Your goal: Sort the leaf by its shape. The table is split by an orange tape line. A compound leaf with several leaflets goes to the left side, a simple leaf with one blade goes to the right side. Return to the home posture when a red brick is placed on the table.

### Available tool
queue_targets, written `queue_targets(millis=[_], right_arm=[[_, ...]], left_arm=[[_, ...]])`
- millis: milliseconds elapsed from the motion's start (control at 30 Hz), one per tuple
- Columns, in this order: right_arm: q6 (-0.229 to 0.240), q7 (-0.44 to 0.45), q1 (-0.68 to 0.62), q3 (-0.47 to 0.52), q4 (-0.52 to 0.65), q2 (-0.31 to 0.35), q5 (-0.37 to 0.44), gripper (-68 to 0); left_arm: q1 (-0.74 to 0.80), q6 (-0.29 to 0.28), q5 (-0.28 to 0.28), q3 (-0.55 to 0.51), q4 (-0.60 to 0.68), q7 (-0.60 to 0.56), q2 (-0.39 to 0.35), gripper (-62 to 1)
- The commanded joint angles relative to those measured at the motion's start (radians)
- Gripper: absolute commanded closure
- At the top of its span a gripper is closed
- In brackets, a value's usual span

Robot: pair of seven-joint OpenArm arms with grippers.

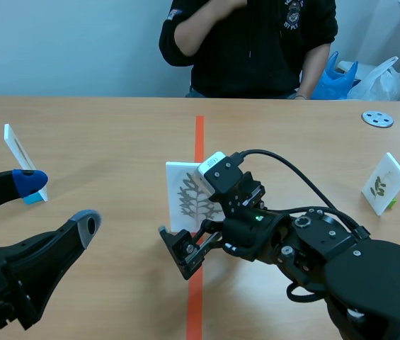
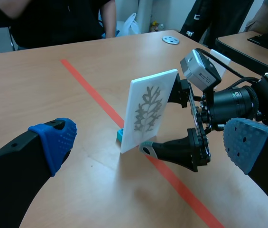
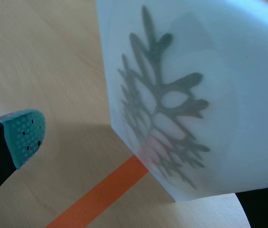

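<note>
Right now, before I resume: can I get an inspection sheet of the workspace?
Surface: wooden table, orange tape line down the middle.
Job's things: centre leaf card upright on the tape line, showing a many-lobed leaf. Right leaf card on the right side. Left card on the left side, print unreadable. No red brick seen.
Clutter: grey disc at the far right.
Grippers: left gripper open and empty. Right gripper open, straddling the centre leaf card.
Cables: black cable loops off the right wrist camera.
Surroundings: person across the table, plastic bags behind.
</note>
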Motion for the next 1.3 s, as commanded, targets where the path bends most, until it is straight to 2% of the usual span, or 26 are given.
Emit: queue_targets(millis=[0, 267, 367, 467, 533, 767, 933, 1100, 1267], right_arm=[[-0.008, 0.013, 0.006, 0.002, 0.019, 0.012, -0.005, -55.3], [-0.018, 0.019, -0.007, 0.0, 0.02, 0.017, -0.008, -31.5], [-0.018, 0.019, -0.008, 0.003, 0.024, 0.017, -0.008, -20.4], [-0.018, 0.018, -0.011, 0.011, 0.042, 0.017, -0.008, -9.2], [-0.018, 0.017, -0.022, 0.024, 0.068, 0.018, -0.008, -4.4], [-0.014, 0.006, -0.112, 0.082, 0.258, 0.056, -0.007, -3.5], [-0.014, 0.002, -0.203, 0.163, 0.414, 0.103, -0.002, -3.5], [-0.014, -0.03, -0.293, 0.305, 0.52, 0.127, 0.066, -3.5], [-0.016, -0.053, -0.35, 0.47, 0.543, 0.128, 0.136, -3.5]], left_arm=[[-0.002, 0.002, -0.009, -0.005, 0.004, -0.011, -0.003, -62.3], [-0.002, 0.002, -0.01, -0.005, 0.004, -0.01, -0.003, -62.3], [-0.002, 0.002, -0.01, -0.005, 0.004, -0.01, -0.003, -62.3], [-0.002, 0.002, -0.01, -0.005, 0.004, -0.01, -0.003, -62.3], [-0.002, 0.002, -0.01, -0.005, 0.004, -0.01, -0.003, -62.3], [-0.002, 0.002, -0.01, -0.005, 0.004, -0.011, -0.003, -62.3], [-0.002, 0.002, -0.01, -0.005, 0.004, -0.011, -0.003, -62.3], [-0.003, 0.002, -0.01, -0.005, 0.004, -0.011, -0.003, -62.3], [-0.003, 0.002, -0.01, -0.005, 0.004, -0.011, -0.003, -62.3]])
